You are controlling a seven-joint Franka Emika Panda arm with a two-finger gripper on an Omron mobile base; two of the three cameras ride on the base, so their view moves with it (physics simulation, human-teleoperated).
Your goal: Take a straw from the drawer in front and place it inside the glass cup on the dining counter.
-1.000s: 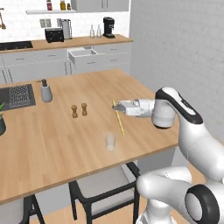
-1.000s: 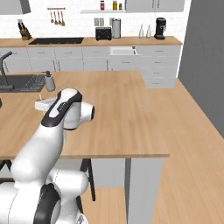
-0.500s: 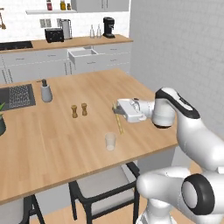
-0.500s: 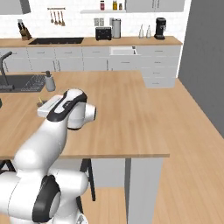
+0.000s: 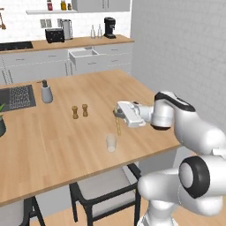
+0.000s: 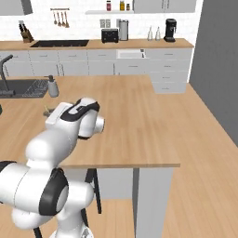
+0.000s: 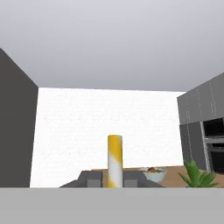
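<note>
Centre-right of the left base view, gripper [image 5: 118, 113] pinches the straw [image 5: 118, 126] upright — it hangs down just right of and above the glass cup [image 5: 111, 143] on the dining counter [image 5: 53, 141], likely for dropping in.

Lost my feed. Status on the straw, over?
End effector shut on straw, hanging above dining counter. Glass cup below, slightly left, empty. Nothing between them.

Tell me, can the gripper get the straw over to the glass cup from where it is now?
Probably yes. The gripper holds the straw beside the glass cup, with bare counter between; the shakers stand off to the side.
</note>
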